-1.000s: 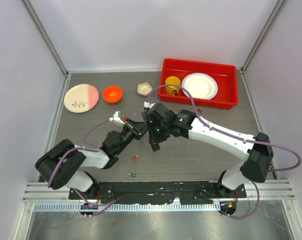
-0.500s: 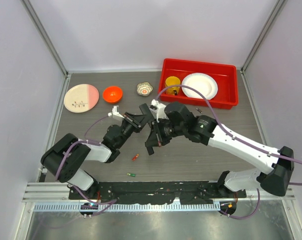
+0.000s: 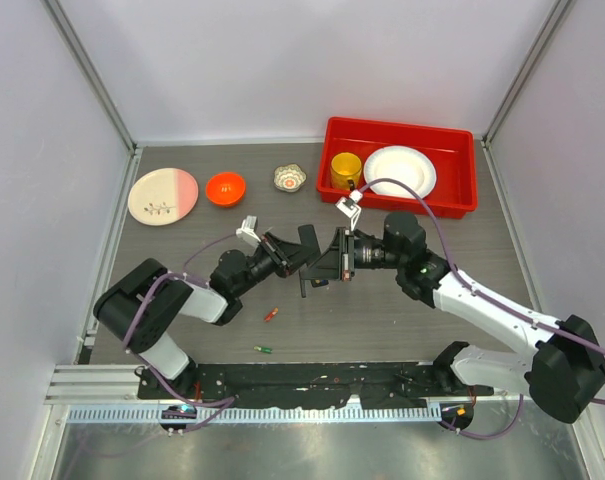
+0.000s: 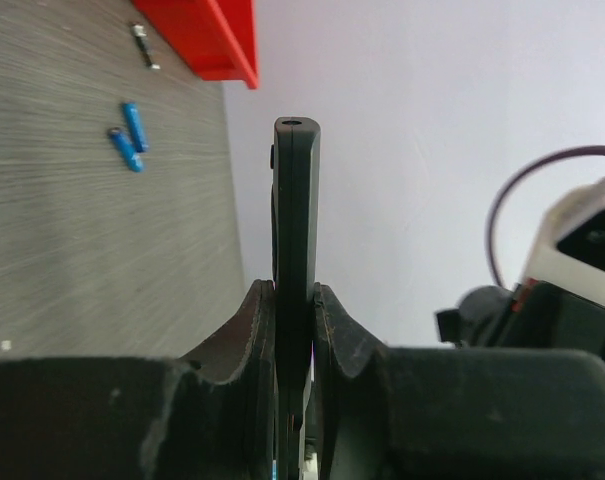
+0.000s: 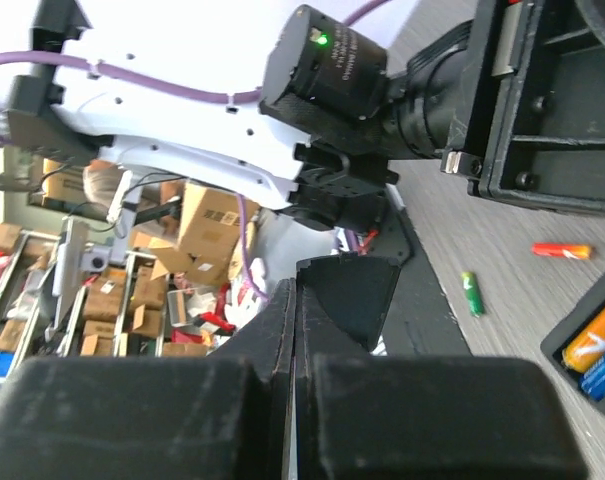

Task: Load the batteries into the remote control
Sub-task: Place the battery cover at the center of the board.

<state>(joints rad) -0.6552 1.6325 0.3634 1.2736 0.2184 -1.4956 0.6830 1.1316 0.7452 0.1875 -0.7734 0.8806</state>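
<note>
Left wrist: two tiny blue cylindrical batteries (image 4: 134,126) on grey woodgrain table (image 4: 82,250).

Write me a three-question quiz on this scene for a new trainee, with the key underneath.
1. True or false: the left gripper is shut on the remote control, which is seen edge-on.
2. Which loose battery lies lowest in the top view? A red, B green, C blue.
3. Name the two items standing in the red tray.

Key
1. True.
2. B, the green battery.
3. A yellow cup and a white plate.
</note>
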